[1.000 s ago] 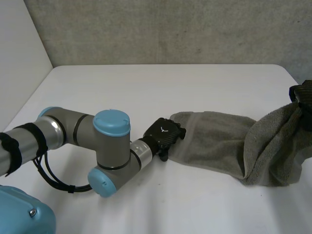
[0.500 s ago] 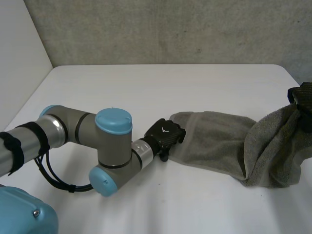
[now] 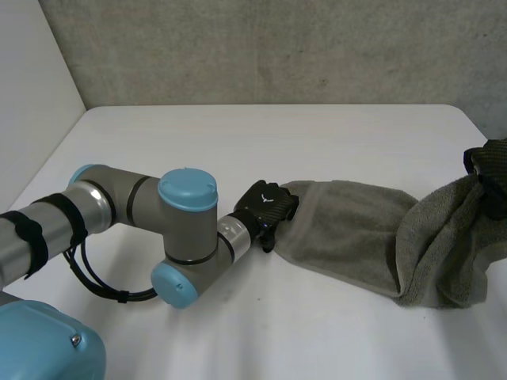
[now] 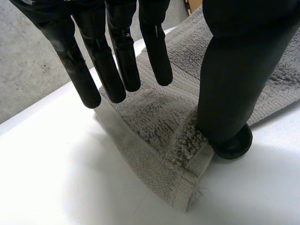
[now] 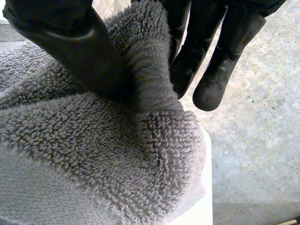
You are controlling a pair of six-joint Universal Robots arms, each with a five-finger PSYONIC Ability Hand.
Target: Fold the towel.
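A grey towel lies stretched across the right half of the white table. Its right end rises in a bunched fold to my right hand at the table's right edge. My left hand rests on the towel's left end. In the left wrist view the fingers are straight, their tips just above the towel's far hem, and the thumb presses down on its near corner. In the right wrist view my right thumb and fingers pinch a ridge of the towel.
A grey wall runs behind the table's far edge. My left arm lies across the table's left front. Bare table surface lies behind the towel and in front of it.
My left hand has shifted a little toward the wall and its fingers have come closer to the thumb. The right hand has moved slightly, still gripping the towel.
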